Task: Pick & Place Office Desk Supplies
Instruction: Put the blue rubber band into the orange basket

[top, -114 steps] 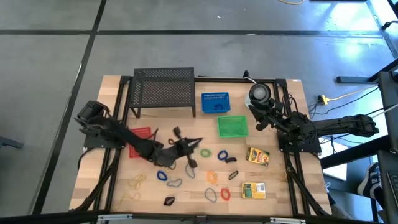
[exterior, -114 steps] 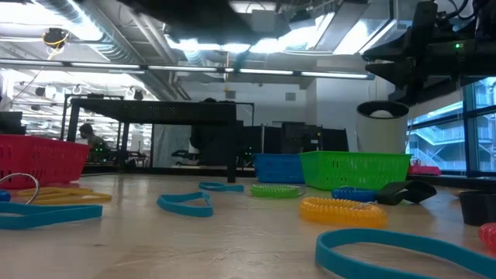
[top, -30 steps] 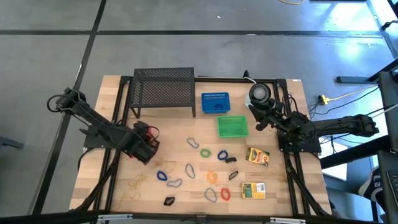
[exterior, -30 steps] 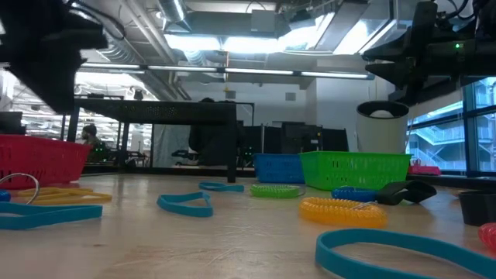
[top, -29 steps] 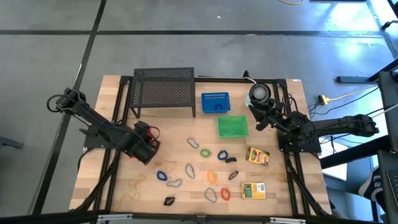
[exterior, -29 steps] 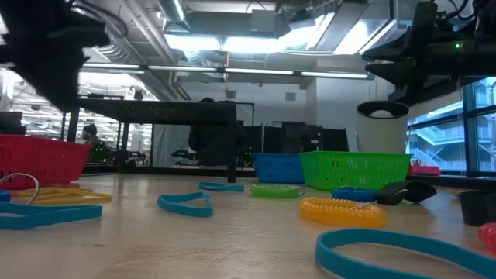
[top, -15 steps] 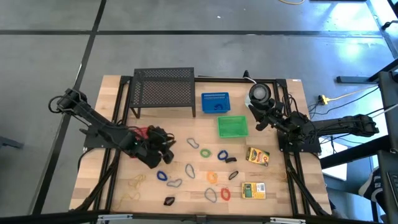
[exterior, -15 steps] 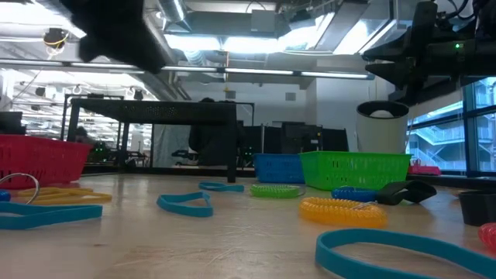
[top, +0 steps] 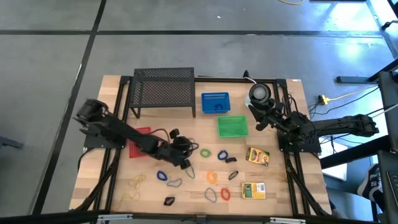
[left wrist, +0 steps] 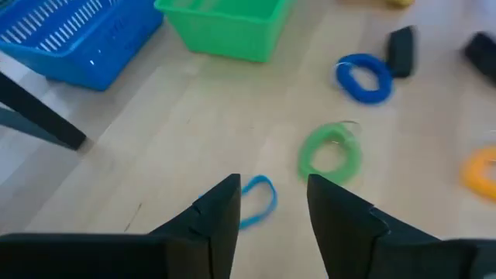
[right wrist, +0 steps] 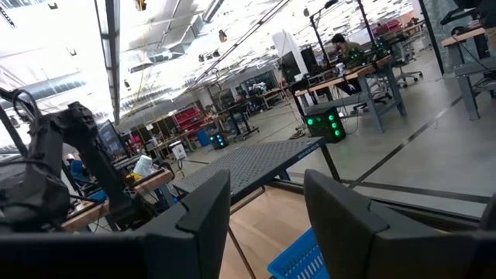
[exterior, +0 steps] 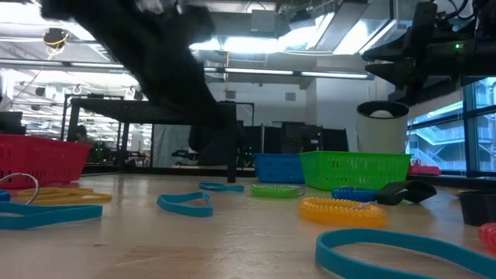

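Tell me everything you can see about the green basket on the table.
The green basket is a small rectangular bin of bright green plastic, with slotted walls that show in the low view. It sits upright on the wooden table, toward the back right, just in front of the blue basket and apart from it. Its mouth faces up and nothing can be seen inside. Neither gripper touches it; the left gripper hovers over loops to its front left.

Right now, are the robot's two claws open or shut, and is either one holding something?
Left gripper: jaws open, empty, above a blue loop.
Right gripper: jaws open, empty, raised at the table's far right.
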